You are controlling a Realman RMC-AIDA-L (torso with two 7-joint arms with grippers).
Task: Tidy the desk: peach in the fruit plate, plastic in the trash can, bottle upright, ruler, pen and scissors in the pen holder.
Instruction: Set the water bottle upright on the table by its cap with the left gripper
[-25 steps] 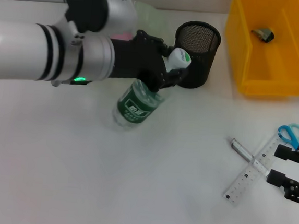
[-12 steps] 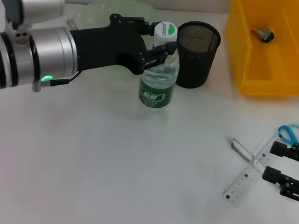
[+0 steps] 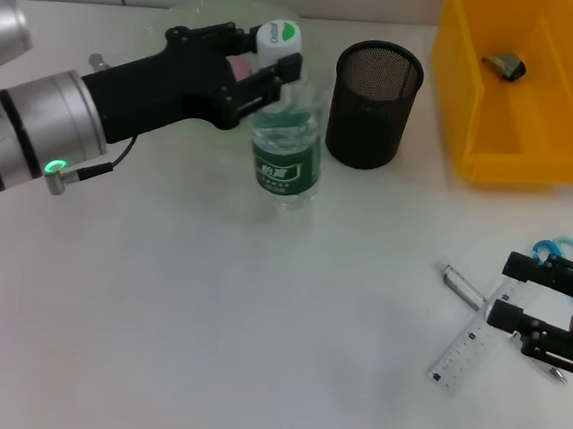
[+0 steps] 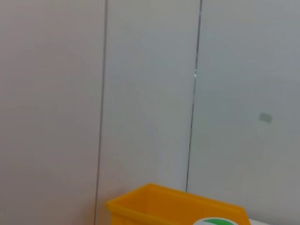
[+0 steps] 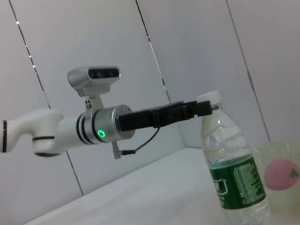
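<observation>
Beside the pen holder point(image 3: 375, 104), the left claw point(image 3: 262, 64) grips the upright bottle point(image 3: 286, 144) at its cap.

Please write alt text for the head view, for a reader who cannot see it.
The left gripper holds an upright bottle by its neck beside a black pen holder. The right gripper hovers over a ruler, pen and scissors.
</observation>
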